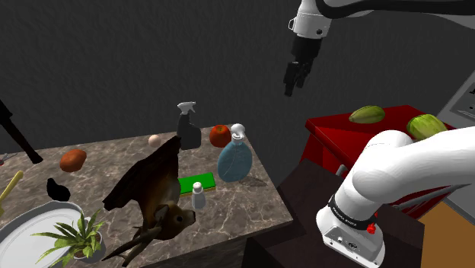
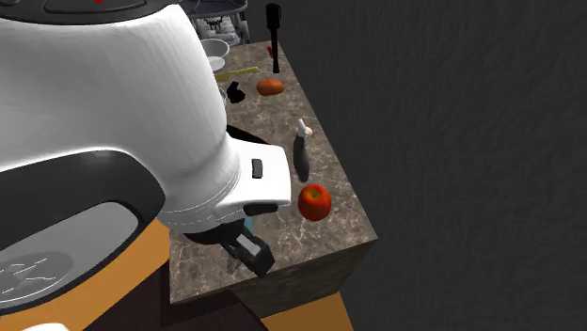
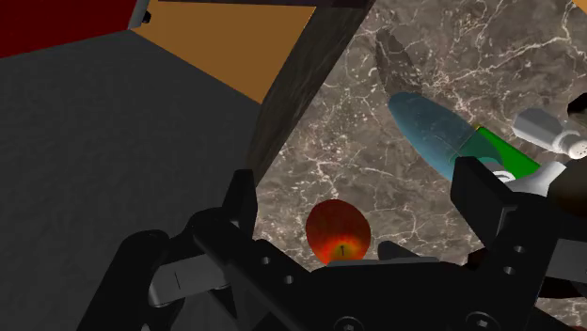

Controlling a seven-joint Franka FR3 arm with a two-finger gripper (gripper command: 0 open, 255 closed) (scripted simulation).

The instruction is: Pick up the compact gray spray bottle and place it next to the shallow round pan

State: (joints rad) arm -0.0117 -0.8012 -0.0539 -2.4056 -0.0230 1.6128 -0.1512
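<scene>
From the shoulder view the shallow round pan [image 1: 21, 222] sits cut off at the lower left corner, a potted plant [image 1: 76, 237] hiding part of it. The grey spray bottle [image 1: 188, 126] stands upright at the far edge of the marble counter [image 1: 243, 198], well below and left of the gripper [image 1: 291, 85], whose fingers stand apart holding nothing. A dark grey wall [image 1: 114, 61] rises behind.

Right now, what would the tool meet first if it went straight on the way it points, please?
Probably the marble tabletop near the counter's edge, dead ahead of the tool in the wrist view; depth is unclear, but the red apple lies off to the side.
</scene>
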